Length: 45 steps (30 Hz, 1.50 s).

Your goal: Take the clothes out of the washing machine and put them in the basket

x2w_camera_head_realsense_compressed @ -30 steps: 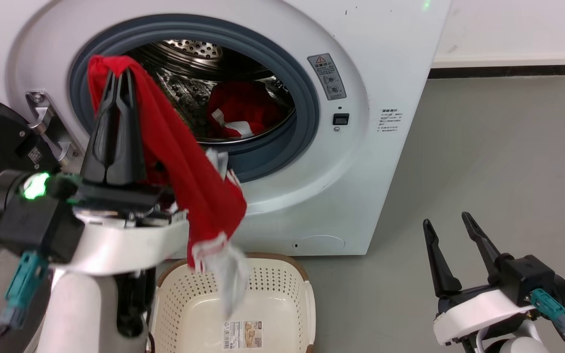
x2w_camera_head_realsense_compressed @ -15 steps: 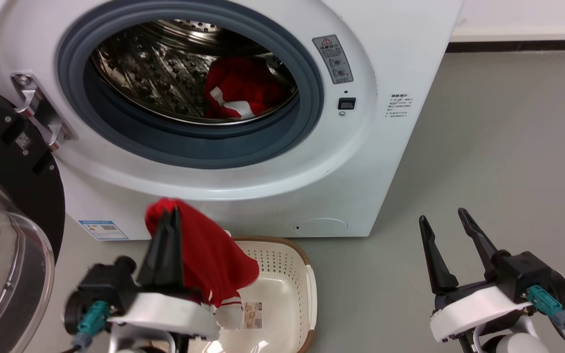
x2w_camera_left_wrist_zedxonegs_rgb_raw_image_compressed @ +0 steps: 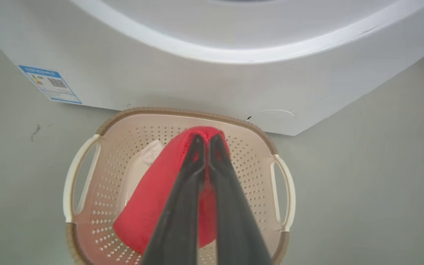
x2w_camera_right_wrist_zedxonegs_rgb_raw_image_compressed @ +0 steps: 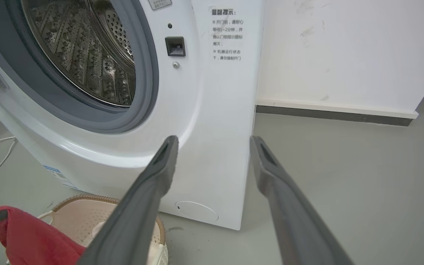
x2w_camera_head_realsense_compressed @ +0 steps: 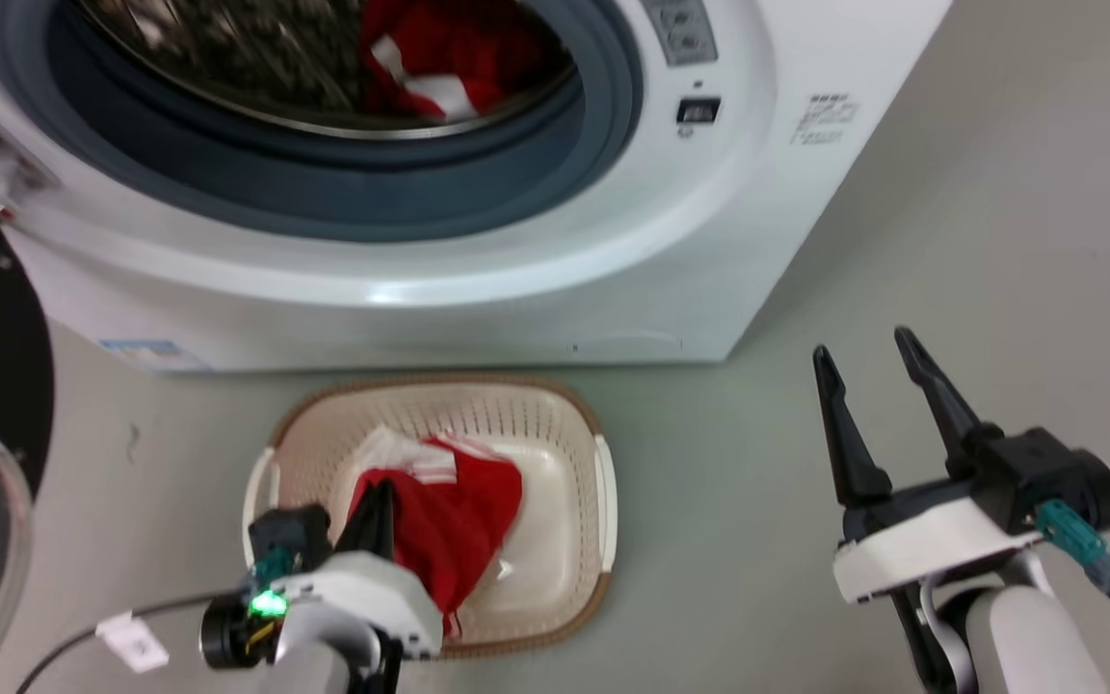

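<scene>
Pinching a fold of the red garment (x2w_camera_left_wrist_zedxonegs_rgb_raw_image_compressed: 149, 211), the left end effector (x2w_camera_left_wrist_zedxonegs_rgb_raw_image_compressed: 206, 138) sits closed over the basket (x2w_camera_left_wrist_zedxonegs_rgb_raw_image_compressed: 283, 184), the cloth draping down inside it. Beyond, the washing machine (x2w_camera_head_realsense_compressed: 536, 308) stands with a second red garment (x2w_camera_head_realsense_compressed: 449, 39), blurred but seemingly white-banded, in its drum (x2w_camera_right_wrist_zedxonegs_rgb_raw_image_compressed: 87, 55). The right end effector (x2w_camera_head_realsense_compressed: 861, 342) gapes wide above the floor (x2w_camera_head_realsense_compressed: 998, 241).

Left gripper (x2w_camera_head_realsense_compressed: 379, 497) apparently pinching red garment (x2w_camera_head_realsense_compressed: 463, 516) inside basket (x2w_camera_head_realsense_compressed: 606, 482); right gripper (x2w_camera_head_realsense_compressed: 861, 345) spread; second garment (x2w_camera_head_realsense_compressed: 449, 43) in washing machine (x2w_camera_head_realsense_compressed: 565, 289).
</scene>
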{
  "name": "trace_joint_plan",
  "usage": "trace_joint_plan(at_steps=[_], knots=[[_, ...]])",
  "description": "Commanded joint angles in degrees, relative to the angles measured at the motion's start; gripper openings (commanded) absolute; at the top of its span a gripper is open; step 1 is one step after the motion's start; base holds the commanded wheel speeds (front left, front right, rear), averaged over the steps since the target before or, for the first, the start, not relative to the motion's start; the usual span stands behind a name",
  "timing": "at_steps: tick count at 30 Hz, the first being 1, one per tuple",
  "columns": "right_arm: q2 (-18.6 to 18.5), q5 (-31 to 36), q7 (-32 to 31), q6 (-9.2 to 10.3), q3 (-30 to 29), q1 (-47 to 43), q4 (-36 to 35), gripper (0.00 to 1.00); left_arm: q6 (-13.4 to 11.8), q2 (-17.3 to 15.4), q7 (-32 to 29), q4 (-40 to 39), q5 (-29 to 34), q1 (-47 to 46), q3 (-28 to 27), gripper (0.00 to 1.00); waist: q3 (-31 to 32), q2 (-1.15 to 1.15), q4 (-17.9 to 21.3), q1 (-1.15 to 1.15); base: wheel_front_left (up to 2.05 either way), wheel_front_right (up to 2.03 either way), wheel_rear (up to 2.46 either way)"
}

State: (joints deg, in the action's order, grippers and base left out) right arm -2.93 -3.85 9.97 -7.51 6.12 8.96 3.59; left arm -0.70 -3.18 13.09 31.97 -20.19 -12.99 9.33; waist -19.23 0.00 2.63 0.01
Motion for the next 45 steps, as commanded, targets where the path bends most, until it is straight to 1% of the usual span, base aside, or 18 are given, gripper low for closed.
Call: trace_joint_plan(at_steps=[1,4,7,12,19,23,24,25,26,28,31,34,36,37,41,45], knots=[[0.10,0.56,0.09,0.04,0.42,1.59,-0.30,1.00,0.38,0.07,0.68,3.60,-0.80,-3.51,0.07,0.00,-5.45,0.00,0.67,-0.01,0.00,0.00,0.00],[0.09,0.28,0.46,0.04,1.37,3.59,-0.47,1.00,1.66,0.24,0.98,11.80,-0.67,-9.69,1.55,0.00,-9.90,0.00,1.73,-0.01,0.00,0.00,0.00],[0.09,1.23,0.99,0.04,1.98,5.62,-0.35,1.00,1.99,0.10,1.39,18.78,0.00,-15.36,2.07,0.00,-13.98,0.00,2.79,-0.01,0.00,0.00,0.00],[0.10,0.66,2.15,0.04,3.30,8.97,0.15,1.00,1.10,-0.73,1.73,28.06,0.35,-22.77,1.73,0.00,-20.67,0.00,4.61,-0.01,0.00,0.00,0.00],[0.10,-0.18,3.41,0.04,4.39,12.12,1.53,1.00,-0.48,-1.49,2.04,35.01,-2.81,-28.35,-1.93,0.00,-26.85,0.00,6.20,-0.01,0.00,0.00,0.00],[0.10,0.46,4.08,0.04,4.70,13.43,2.86,1.00,-0.09,-1.53,2.00,38.27,-4.58,-29.90,-3.43,0.00,-28.24,0.00,6.31,-0.01,0.00,0.00,0.00],[0.10,0.47,4.28,0.04,4.75,13.70,3.22,1.00,0.00,-1.57,1.89,38.87,-5.08,-30.20,-3.76,0.28,-28.25,0.00,6.27,-0.01,0.00,0.00,0.00],[0.10,0.61,4.36,0.04,4.71,13.78,3.57,1.00,0.22,-1.70,1.90,39.21,-5.27,-30.47,-3.80,0.79,-28.04,0.00,6.16,-0.01,0.00,0.00,0.00],[0.10,0.68,4.47,0.04,4.68,13.90,3.95,1.00,0.32,-1.83,1.94,39.47,-5.04,-30.68,-3.56,1.00,-27.73,0.00,5.97,-0.01,0.00,0.00,0.00],[0.10,1.01,4.68,0.04,4.50,13.91,4.89,1.00,0.60,-1.77,2.00,40.05,-5.24,-30.38,-3.51,1.00,-26.23,0.00,5.42,-0.01,0.00,0.00,0.00],[0.07,1.56,4.93,0.04,3.84,12.93,6.14,1.00,2.47,-1.08,2.09,40.55,-6.86,-28.60,-4.43,1.00,-22.44,0.00,4.35,-0.01,0.00,0.00,0.00],[0.07,1.81,5.05,0.04,3.20,10.98,7.39,1.00,3.75,-0.70,2.19,40.03,-6.96,-26.33,-4.32,1.00,-17.29,0.00,3.30,-0.01,0.00,0.00,0.00],[0.05,2.28,5.06,0.04,2.51,9.51,8.11,1.00,3.95,-0.54,2.19,37.98,-6.58,-24.03,-4.52,1.00,-13.15,0.00,2.63,-0.01,0.00,0.00,0.00],[0.05,2.37,5.05,0.04,2.13,8.79,8.45,1.00,3.93,-0.50,2.19,36.50,-6.22,-22.58,-4.63,1.00,-11.06,0.00,2.33,-0.01,0.00,0.00,0.00],[0.05,2.83,4.73,0.04,0.71,5.58,8.98,1.00,2.59,-0.49,2.10,28.94,-3.26,-16.25,-5.05,1.00,-3.68,0.00,1.56,-0.01,0.00,0.00,0.00],[0.07,2.87,3.78,0.04,-0.44,2.68,8.40,1.00,2.18,-0.35,2.11,21.23,-0.48,-10.10,-6.53,1.00,2.36,0.00,0.87,-0.01,0.00,0.00,0.00]])
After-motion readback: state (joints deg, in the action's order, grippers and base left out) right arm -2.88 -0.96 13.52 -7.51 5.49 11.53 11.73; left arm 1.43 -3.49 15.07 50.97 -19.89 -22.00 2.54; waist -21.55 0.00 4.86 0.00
